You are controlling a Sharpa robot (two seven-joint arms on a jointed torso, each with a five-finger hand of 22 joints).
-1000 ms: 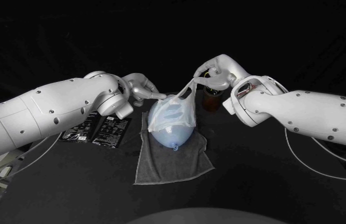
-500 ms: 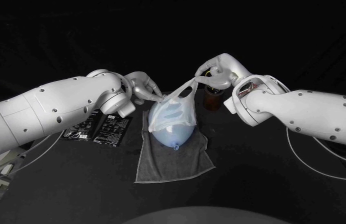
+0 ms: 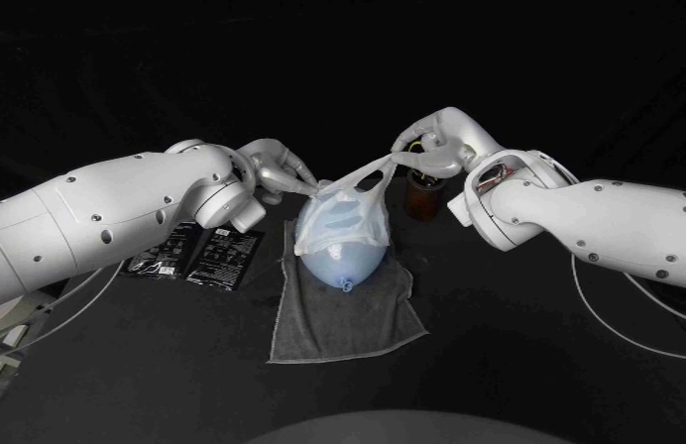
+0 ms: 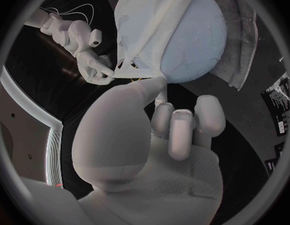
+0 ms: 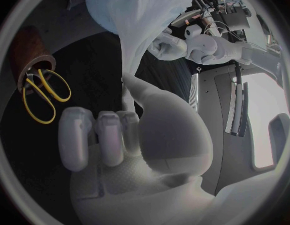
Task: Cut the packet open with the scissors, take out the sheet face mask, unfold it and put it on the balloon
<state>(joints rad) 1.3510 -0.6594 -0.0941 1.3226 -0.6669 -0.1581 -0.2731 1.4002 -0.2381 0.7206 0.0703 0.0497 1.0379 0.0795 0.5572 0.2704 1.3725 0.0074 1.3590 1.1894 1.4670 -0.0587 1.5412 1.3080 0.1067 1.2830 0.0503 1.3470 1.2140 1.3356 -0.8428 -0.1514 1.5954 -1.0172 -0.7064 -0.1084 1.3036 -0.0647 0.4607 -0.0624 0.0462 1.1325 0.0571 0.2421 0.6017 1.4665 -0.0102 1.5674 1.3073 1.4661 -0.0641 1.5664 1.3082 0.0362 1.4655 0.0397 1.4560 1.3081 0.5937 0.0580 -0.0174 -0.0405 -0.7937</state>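
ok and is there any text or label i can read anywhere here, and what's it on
black packets: white print and label blocks, too small to read.
sheet face mask, balloon, towel: no writing visible.

Between the fingers of the left hand [image 3: 282, 173] and right hand [image 3: 433, 149], both smooth matt silver, the mask [image 3: 350, 208] looks thin, limp, translucent cloth; under it, a glossy smooth balloon [image 3: 340, 261] on a rough-woven towel [image 3: 343, 320].
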